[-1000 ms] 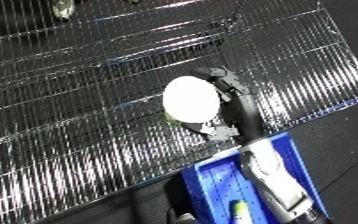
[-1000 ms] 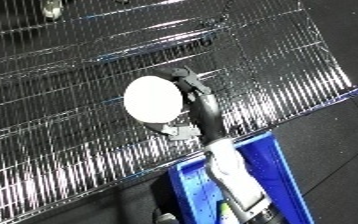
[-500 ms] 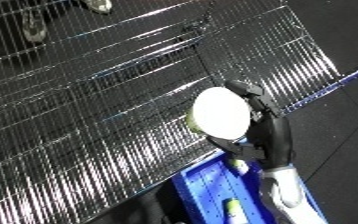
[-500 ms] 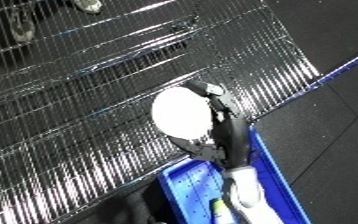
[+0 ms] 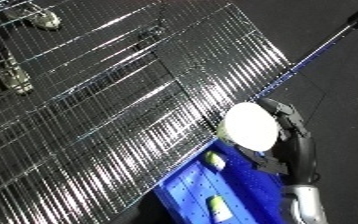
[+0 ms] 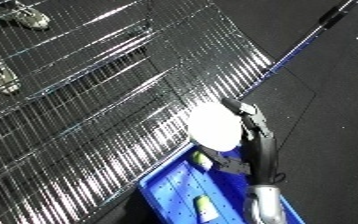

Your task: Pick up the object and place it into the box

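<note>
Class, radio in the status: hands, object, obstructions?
Right hand shut on round white object, over blue plastic bin. Left hand not visible. Nothing blocking.

R hand point(image 5: 286, 131): black, glossy, segmented fingers w/ rounded tips. Wrist section black, slim, tapering. Forearm point(image 5: 305, 205) below: silver-white casing, smooth, cylindrical, w/ bright highlight along edge. Small dark bracket near wrist in right eye view. L hand not visible.

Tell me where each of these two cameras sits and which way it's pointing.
Left eye view: head camera, looking down on the silver wire rack and blue plastic bin; right hand and forearm show.
Right eye view: same head, same downward aim, scene shifted leftward; right hand again.
Shared: the right hand curled round the round white object above the bin's edge.
</note>
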Motion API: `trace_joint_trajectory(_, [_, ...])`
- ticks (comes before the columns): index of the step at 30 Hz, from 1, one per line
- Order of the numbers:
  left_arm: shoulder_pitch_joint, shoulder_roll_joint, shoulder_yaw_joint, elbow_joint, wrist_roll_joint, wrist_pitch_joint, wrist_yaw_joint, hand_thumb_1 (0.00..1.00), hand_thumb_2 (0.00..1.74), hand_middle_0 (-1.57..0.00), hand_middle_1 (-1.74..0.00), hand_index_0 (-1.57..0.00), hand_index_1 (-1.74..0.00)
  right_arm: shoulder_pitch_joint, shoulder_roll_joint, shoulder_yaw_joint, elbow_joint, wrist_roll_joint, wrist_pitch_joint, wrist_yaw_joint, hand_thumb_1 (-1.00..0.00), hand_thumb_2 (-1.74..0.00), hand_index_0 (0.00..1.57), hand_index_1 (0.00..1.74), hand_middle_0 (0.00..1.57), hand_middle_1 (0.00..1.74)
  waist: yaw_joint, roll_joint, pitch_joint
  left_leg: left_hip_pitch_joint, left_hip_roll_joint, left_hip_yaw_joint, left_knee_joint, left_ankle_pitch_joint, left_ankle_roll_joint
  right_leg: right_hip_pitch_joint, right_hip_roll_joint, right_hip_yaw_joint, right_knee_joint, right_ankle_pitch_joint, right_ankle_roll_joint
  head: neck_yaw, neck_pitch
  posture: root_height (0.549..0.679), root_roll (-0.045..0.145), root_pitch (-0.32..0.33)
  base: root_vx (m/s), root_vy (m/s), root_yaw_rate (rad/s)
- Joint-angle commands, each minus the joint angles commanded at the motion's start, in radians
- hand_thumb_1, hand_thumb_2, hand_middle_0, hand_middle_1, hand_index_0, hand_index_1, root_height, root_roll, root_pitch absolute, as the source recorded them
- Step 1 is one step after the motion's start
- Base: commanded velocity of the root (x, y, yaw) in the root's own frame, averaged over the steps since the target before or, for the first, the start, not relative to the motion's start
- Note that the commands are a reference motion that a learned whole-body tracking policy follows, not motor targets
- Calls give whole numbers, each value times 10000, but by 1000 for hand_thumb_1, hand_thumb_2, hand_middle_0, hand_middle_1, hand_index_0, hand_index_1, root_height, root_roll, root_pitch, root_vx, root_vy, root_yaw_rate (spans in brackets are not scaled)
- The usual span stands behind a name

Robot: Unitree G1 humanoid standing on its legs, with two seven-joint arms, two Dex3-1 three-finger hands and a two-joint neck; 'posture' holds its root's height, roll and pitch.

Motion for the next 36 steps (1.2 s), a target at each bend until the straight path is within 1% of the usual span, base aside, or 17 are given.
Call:
trace_joint_trajectory(3, [11, -80, -13, 120, -77, -176, -25, 1000, 1740, -1570, -1740, -1570, -1740, 239, -9, -114, 508, 387, -265, 175, -650, -1131, 1020, 1131, 1020, 1131, -137, 58, 43, 99, 5, 75, -79, 2, -23, 48, -19, 44, -90, 1, -11, 136, 75, 633, 99, 36, -18, 51, -89])
trace_joint_trajectory(7, [-18, -125, -105, 214, -215, -376, 4, 1000, 1740, -1570, -1740, -1570, -1740, 412, -83, -155, 1073, 668, -652, 273, -450, -783, 706, 783, 706, 783, -265, 128, 135, 145, -24, 113, -173, 35, -42, 19, -1, 69, -111, -11, -40, 200, 188, 633, 104, 39, -29, 35, -70])
trace_joint_trajectory(11, [-129, -152, -280, 277, -287, -545, 79, 1000, 1740, -1570, -1740, -1570, -1740, 445, -172, -94, 1461, 864, -1005, 414, -250, -435, 393, 435, 393, 435, -337, 160, 225, 139, -62, 108, -273, 91, -54, -37, 35, 78, -150, 4, -67, 270, 235, 633, 108, 44, -45, 13, -40])
trace_joint_trajectory(16, [-372, -239, -510, 338, -257, -645, 299, 1000, 1740, -1570, -1740, -1570, -1740, 350, -233, 44, 1794, 911, -1238, 416, 0, 0, 0, 0, 0, 0, -363, 185, 241, 121, -95, 82, -482, 223, -92, -77, 54, 70, -262, 39, -77, 391, 282, 634, 111, 52, -39, 2, -17])
trace_joint_trajectory(22, [-523, -339, -613, 449, -217, -736, 452, 1000, 1740, -1570, -1740, -1570, -1740, 289, -259, 172, 1962, 810, -1227, 443, 0, 0, 0, 0, 0, 0, -365, 196, 241, 146, -101, 46, -624, 347, -147, -36, 4, 36, -451, 102, -76, 344, 229, 637, 115, 58, -20, 0, -3])
trace_joint_trajectory(29, [-577, -390, -631, 549, -205, -760, 431, 1000, 1740, -1570, -1740, -1570, -1740, 287, -145, 259, 2009, 789, -1159, 414, 0, 0, 0, 0, 0, 0, -328, 167, 241, 125, -90, -15, -723, 442, -179, -42, -9, -6, -524, 134, -88, 333, 124, 638, 117, 63, -12, -15, 18])
trace_joint_trajectory(33, [-519, -412, -600, 511, -217, -751, 408, 1000, 1740, -1570, -1740, -1570, -1740, 365, -56, 292, 1950, 809, -1071, 579, 0, 0, 0, 0, 0, 0, -304, 133, 241, 137, -74, -63, -755, 532, -207, 13, -28, -45, -596, 150, -95, 284, 27, 639, 117, 64, 5, -9, 5])
trace_joint_trajectory(36, [-493, -420, -598, 465, -207, -730, 420, 1000, 1740, -1570, -1740, -1570, -1740, 384, -18, 390, 1817, 726, -937, 815, 0, 0, 0, 0, 0, 0, -265, 85, 241, 151, -65, -101, -770, 561, -213, 69, -31, -71, -630, 147, -102, 240, -26, 640, 117, 63, 11, -16, 18])
